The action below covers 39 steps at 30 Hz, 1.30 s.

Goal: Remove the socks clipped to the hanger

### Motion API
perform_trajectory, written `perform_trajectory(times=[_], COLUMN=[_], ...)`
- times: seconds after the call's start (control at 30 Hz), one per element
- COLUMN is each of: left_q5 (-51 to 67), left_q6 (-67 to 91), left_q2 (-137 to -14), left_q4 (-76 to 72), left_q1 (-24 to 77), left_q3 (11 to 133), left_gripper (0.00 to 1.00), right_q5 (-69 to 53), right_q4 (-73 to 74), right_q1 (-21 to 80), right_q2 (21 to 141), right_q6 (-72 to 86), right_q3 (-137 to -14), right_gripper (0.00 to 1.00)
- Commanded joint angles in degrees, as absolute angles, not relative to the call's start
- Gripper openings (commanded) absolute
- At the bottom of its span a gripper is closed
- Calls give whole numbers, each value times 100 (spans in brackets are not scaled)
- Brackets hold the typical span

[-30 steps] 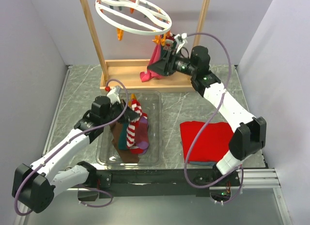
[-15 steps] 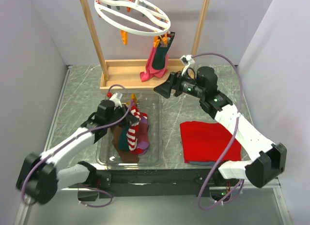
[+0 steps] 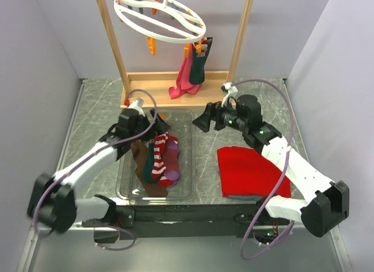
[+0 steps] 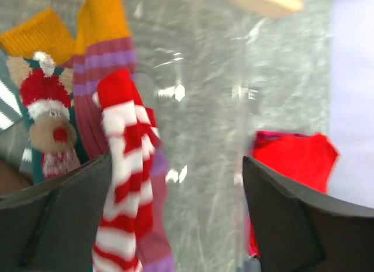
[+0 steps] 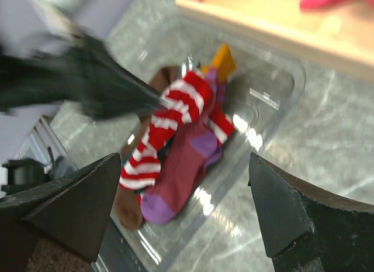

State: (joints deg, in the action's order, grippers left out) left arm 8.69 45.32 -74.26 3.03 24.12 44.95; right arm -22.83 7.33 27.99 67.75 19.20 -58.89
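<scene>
A grey marbled counter (image 3: 93,114) is seen, with a wooden frame (image 3: 115,47) set at the middle of its far edge and a round white hanger (image 3: 160,17) hung from the frame. A clear tray (image 3: 186,119) is placed by the near edge, slightly left of the middle. A red folded cloth (image 3: 251,169) is laid toward the near right corner. A pink cloth (image 3: 186,73) is draped from the hanger's right side down to the frame's base, and a dark teal sock (image 3: 200,64) is clipped just beside it. Other socks (image 3: 158,161) are piled in the tray, a striped sock (image 4: 125,167) on top. The left tool (image 3: 158,123) is held over the tray's far end, spread wide with nothing between its fingers. The right tool (image 3: 200,121) is held above the counter between tray and frame, likewise spread and empty.
</scene>
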Motion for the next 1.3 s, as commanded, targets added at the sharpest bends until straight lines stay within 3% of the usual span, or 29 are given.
perform_trajectory(times=[0.0,0.27,0.53,0.93,1.27], left_q5=[370,395,1011,1292,1388], left_q6=[4386,4508,4939,4869,4500], left_q2=[-5962,-3861,-3006,-2487,-2751], left_q4=[947,1942,1679,1749,1486], left_q1=[2461,2461,2461,2461,2461], left_q3=[4238,4087,3665,3744,4026], left_gripper=[97,98,94,95,96], right_q5=[-2311,-1504,-555,-650,122], right_q4=[571,703,-472,-3740,-3613], right_q1=[2821,2918,2848,2171,1960], right_q2=[6399,6118,6459,9508,11758], right_q6=[1995,2258,2470,1926,1424], right_q3=[-5608,-5125,-5096,-6853,-9139], right_gripper=[96,97,99,100,100])
